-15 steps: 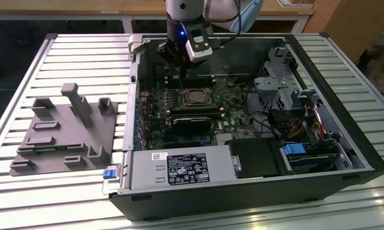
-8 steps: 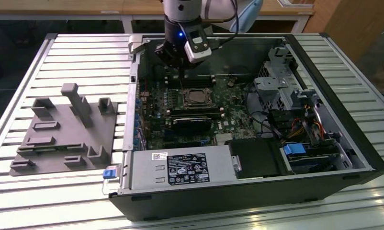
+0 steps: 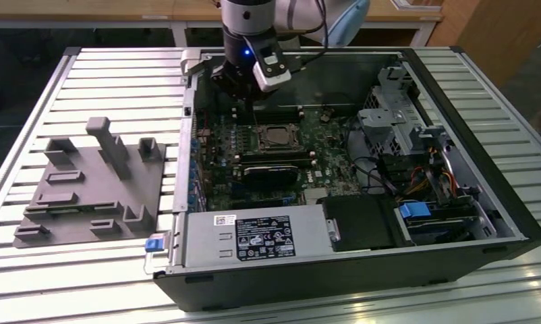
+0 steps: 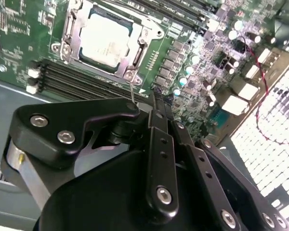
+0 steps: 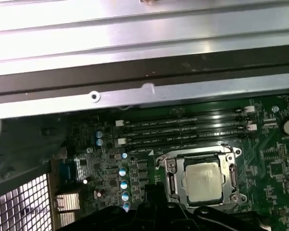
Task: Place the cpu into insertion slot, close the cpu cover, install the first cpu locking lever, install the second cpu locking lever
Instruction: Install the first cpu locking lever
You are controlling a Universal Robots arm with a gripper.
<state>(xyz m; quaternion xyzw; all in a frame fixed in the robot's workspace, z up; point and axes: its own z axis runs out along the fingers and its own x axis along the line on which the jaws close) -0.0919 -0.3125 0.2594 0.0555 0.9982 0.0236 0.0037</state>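
The slatted metal table [image 3: 90, 74] carries the open black computer case [image 3: 486, 202] and, at the exterior view's left, a grey moulded fixture tray [image 3: 90, 189]. Inside the case lies the green circuit board [image 4: 19, 33]. The black gripper [image 4: 156, 98] hangs above it, jaws pressed together, holding nothing. The silver-grey square cpu [image 4: 104, 39] sits in the black insertion slot [image 5: 176, 175], framed by the silvery metal cpu cover [image 4: 147, 31].
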